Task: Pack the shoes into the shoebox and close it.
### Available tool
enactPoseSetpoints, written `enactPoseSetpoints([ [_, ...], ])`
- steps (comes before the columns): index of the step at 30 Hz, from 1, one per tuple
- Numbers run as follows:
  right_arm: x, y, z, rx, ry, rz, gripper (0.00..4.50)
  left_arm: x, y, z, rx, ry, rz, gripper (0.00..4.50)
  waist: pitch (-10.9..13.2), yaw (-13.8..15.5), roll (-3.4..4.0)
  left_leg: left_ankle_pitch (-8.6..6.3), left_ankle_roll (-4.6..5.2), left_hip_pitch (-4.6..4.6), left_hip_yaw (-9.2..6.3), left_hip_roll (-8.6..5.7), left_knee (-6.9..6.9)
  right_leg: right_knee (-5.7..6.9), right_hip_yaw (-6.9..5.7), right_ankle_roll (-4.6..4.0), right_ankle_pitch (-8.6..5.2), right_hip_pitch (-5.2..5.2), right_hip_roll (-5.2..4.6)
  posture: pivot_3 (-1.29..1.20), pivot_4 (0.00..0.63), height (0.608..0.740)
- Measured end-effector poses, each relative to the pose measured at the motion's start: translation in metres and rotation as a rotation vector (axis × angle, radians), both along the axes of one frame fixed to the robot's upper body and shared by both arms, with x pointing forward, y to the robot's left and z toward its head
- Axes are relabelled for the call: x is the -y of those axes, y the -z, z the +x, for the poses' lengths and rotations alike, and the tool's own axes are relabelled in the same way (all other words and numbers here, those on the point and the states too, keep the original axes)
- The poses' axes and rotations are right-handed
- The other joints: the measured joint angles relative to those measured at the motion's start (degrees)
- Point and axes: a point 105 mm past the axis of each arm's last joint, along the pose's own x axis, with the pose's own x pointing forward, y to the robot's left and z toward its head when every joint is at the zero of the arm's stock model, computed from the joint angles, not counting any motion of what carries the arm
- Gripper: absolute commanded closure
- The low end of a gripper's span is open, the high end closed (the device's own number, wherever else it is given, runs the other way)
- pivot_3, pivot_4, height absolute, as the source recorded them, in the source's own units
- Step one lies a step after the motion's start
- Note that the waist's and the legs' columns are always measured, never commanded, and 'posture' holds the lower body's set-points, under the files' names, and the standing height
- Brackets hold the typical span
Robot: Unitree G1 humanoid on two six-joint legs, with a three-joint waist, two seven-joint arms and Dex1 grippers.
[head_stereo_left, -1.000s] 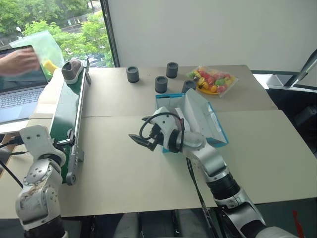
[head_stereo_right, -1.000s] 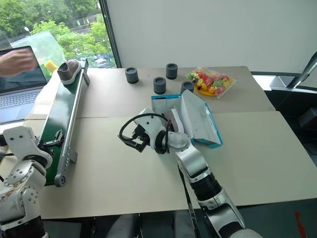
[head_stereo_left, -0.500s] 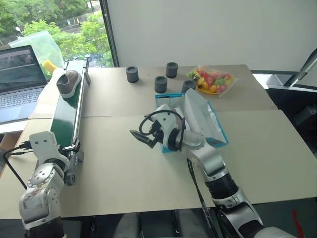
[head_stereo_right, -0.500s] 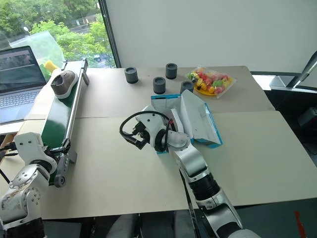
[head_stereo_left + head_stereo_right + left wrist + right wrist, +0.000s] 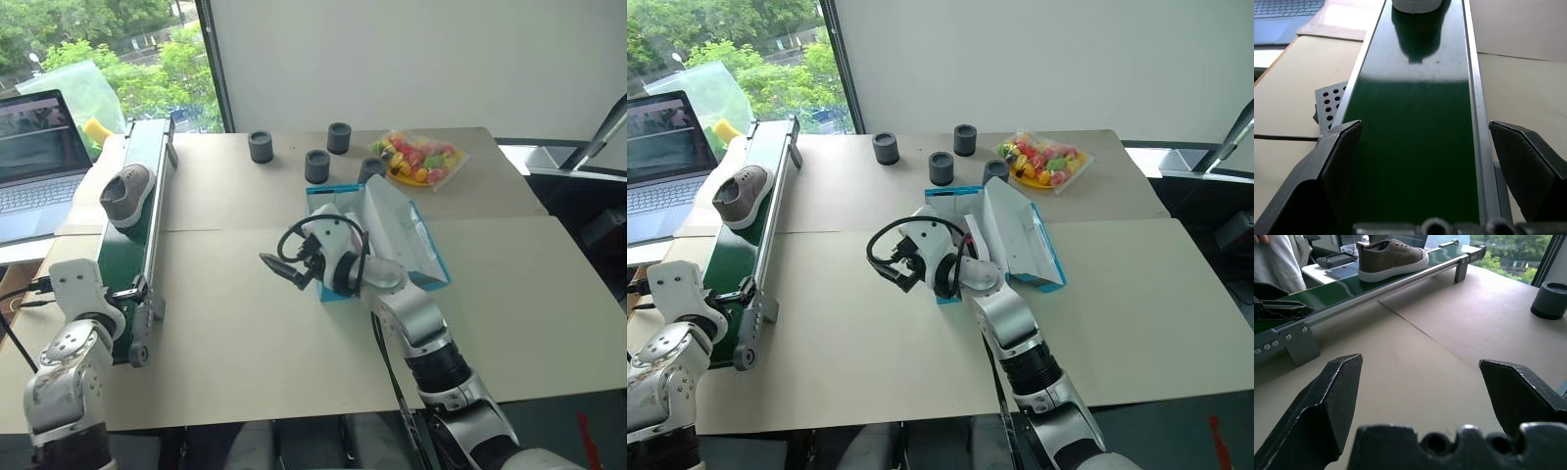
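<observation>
A grey-brown shoe (image 5: 125,193) with a white sole lies on the dark-green belt (image 5: 132,257) of a long conveyor at the table's left; the right wrist view shows it side-on (image 5: 1391,257). The cyan shoebox (image 5: 400,227) sits mid-table with its pale-lined lid raised. My left gripper (image 5: 1425,132) is open at the conveyor's near end, its fingers spread to either side of the belt, with the shoe farther up. My right gripper (image 5: 279,269) is open and holds nothing. It hovers just left of the box, pointing toward the conveyor.
Several dark grey cylinders (image 5: 318,166) stand behind the box, beside a clear bag of colourful items (image 5: 421,159). A laptop (image 5: 34,147) and a green plastic bag (image 5: 83,88) lie left of the conveyor. A person's pale sleeve (image 5: 1278,259) appears beyond the belt.
The shoe has travelled along the belt toward me. The person's hand by the laptop has withdrawn. My left arm has sunk a little and shifted left; the right gripper has stayed put.
</observation>
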Motion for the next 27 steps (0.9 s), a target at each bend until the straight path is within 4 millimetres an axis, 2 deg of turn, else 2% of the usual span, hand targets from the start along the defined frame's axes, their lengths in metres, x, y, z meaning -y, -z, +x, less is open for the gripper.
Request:
enactPoseSetpoints([
  [27,0.0010,0.0009,0.0011,-0.014,0.012,0.001,0.00,-0.0028,0.0042,-0.0037,0.000,-0.010,0.007,0.03,0.0,0.1,0.00,0.00,0.00,0.02,0.00,0.01,-0.02,0.00,0.00,-0.01,0.01,0.01,-0.02,0.00,0.150,0.740],
])
